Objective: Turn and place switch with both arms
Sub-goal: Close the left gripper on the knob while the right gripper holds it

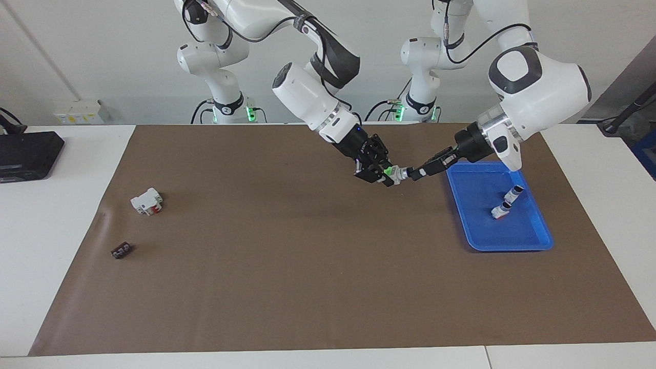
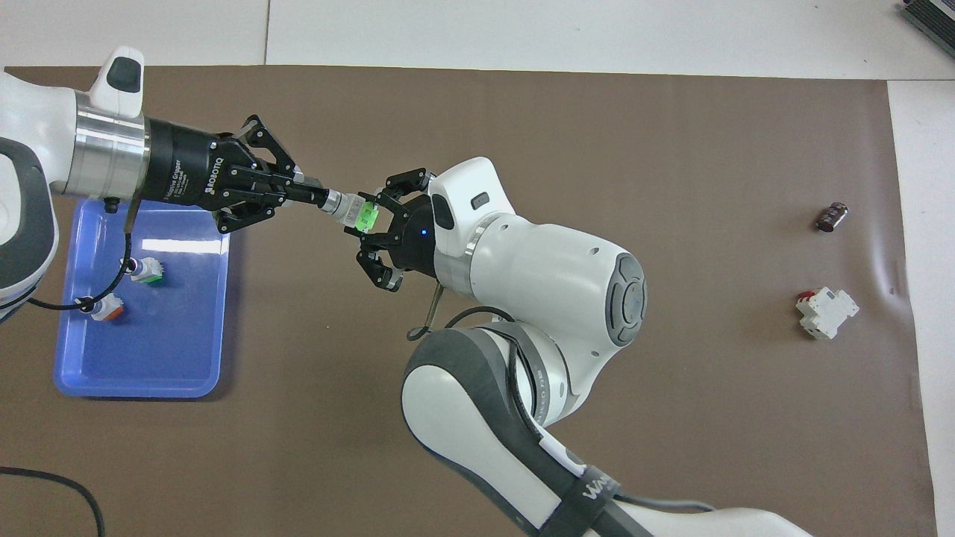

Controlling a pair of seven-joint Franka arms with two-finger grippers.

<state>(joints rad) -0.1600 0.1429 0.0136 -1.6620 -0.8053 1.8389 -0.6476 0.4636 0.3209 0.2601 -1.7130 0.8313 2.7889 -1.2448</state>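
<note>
1. We see both arms reaching out over the brown mat (image 1: 287,266), with the two grippers meeting in the air above it, beside the blue tray (image 1: 533,241).
2. Right gripper (image 1: 385,177) comes in from the right arm's base, clenched on the switch (image 1: 393,174) at its bright green end. In the overhead view the same gripper (image 2: 371,221) has the green face of the switch (image 2: 357,215) pinched between its fingertips.
3. Left gripper (image 1: 414,173) comes in high by the tray's corner farthest from the robots, fingertips clamped on the switch's other end, the dark knob end. In the overhead view, left gripper (image 2: 322,198) lines up end to end with the switch, outer links splayed.
4. So we have the switch held off the mat by both grippers at once, lying roughly level between them, over bare mat just beside the tray.
5. Tray sits at the left arm's end of the table. Two small switches (image 1: 507,203) lie in it, close together; in the overhead view one shows green (image 2: 146,270), the other orange-red (image 2: 107,309).
6. Farther out at the right arm's end: white block with red tab (image 1: 147,201) on the mat, apart from everything else.
7. Farther still from the robots, near that block: small flat dark piece (image 1: 121,251), also on the mat.
</note>
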